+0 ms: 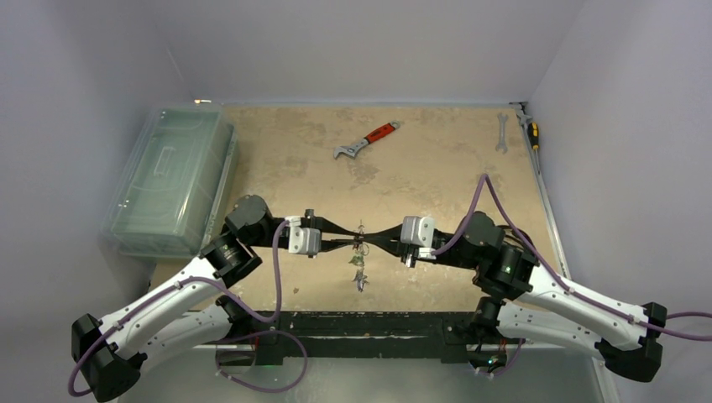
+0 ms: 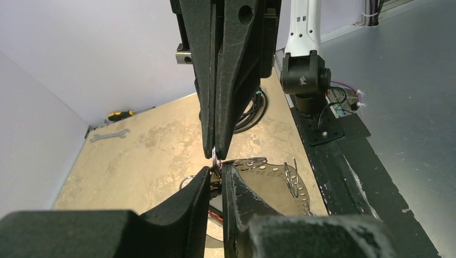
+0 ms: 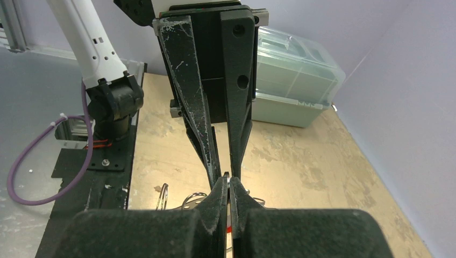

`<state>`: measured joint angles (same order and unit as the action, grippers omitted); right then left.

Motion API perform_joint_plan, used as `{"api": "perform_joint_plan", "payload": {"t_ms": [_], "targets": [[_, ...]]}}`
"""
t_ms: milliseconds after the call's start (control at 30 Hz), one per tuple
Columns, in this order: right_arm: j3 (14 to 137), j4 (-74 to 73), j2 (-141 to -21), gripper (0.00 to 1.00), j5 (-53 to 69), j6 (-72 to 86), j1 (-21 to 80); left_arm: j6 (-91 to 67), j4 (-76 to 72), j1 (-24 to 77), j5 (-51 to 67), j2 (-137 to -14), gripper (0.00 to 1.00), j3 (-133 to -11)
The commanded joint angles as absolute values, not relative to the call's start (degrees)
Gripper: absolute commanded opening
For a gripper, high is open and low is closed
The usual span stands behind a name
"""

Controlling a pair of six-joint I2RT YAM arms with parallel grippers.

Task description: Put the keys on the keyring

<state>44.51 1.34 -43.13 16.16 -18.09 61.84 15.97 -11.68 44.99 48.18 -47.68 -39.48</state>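
Note:
Both grippers meet tip to tip above the table's near middle. My right gripper is shut on a thin metal ring, seen edge-on. The left gripper straddles that same ring, its jaws open by only a narrow gap. The keyring, a flat silvery piece with small holes, spreads to the right of the left fingers and carries wire loops. Keys dangle below the fingertips. A red bit shows low between the fingers; what it belongs to is hidden.
A red-handled wrench lies far centre. A spanner and a screwdriver lie far right. A clear plastic box fills the left side. A coiled black cable sits by the black base rail.

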Motion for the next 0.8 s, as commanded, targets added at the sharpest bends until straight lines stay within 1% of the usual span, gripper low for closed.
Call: {"api": "perform_joint_plan", "payload": {"t_ms": [0, 67, 100, 367, 400, 467, 500, 567, 633, 767], "targets": [[45.2, 5.2, -43.1, 0.00, 18.0, -18.4, 61.9, 15.8, -13.4, 44.6, 48.3, -47.5, 0.10, -39.7], [45.2, 5.3, -43.1, 0.00, 18.0, -18.3, 61.9, 16.0, -13.3, 44.6, 48.3, -47.7, 0.01, -39.6], [45.2, 5.3, -43.0, 0.00, 18.0, -18.3, 61.9, 16.1, -13.1, 44.6, 48.3, -47.8, 0.00, -39.8], [45.8, 4.1, -42.9, 0.00, 16.7, -18.0, 61.9, 19.6, -7.4, 44.6, 46.0, -48.0, 0.00, -41.3], [46.1, 3.5, -43.0, 0.04, 16.0, -17.7, 61.9, 20.6, -5.9, 44.6, 45.3, -48.0, 0.00, -41.8], [46.9, 2.0, -43.1, 0.20, 14.0, -17.3, 61.9, 22.0, -3.8, 44.6, 44.1, -48.2, 0.00, -42.6], [47.3, 0.9, -43.2, 0.30, 13.3, -17.2, 61.9, 22.5, -2.9, 44.6, 43.7, -48.2, 0.00, -42.9], [48.5, -1.7, -43.4, 0.40, 12.6, -17.2, 61.8, 23.7, -0.9, 44.6, 42.9, -48.4, 0.00, -43.5], [49.6, -4.5, -43.8, 0.45, 11.6, -17.8, 61.8, 24.6, 0.8, 44.6, 42.1, -48.6, 0.00, -44.0], [51.9, -11.0, -46.0, 0.48, 7.9, -20.1, 61.9, 25.6, 3.6, 44.6, 40.8, -48.8, 0.00, -44.6]]}}
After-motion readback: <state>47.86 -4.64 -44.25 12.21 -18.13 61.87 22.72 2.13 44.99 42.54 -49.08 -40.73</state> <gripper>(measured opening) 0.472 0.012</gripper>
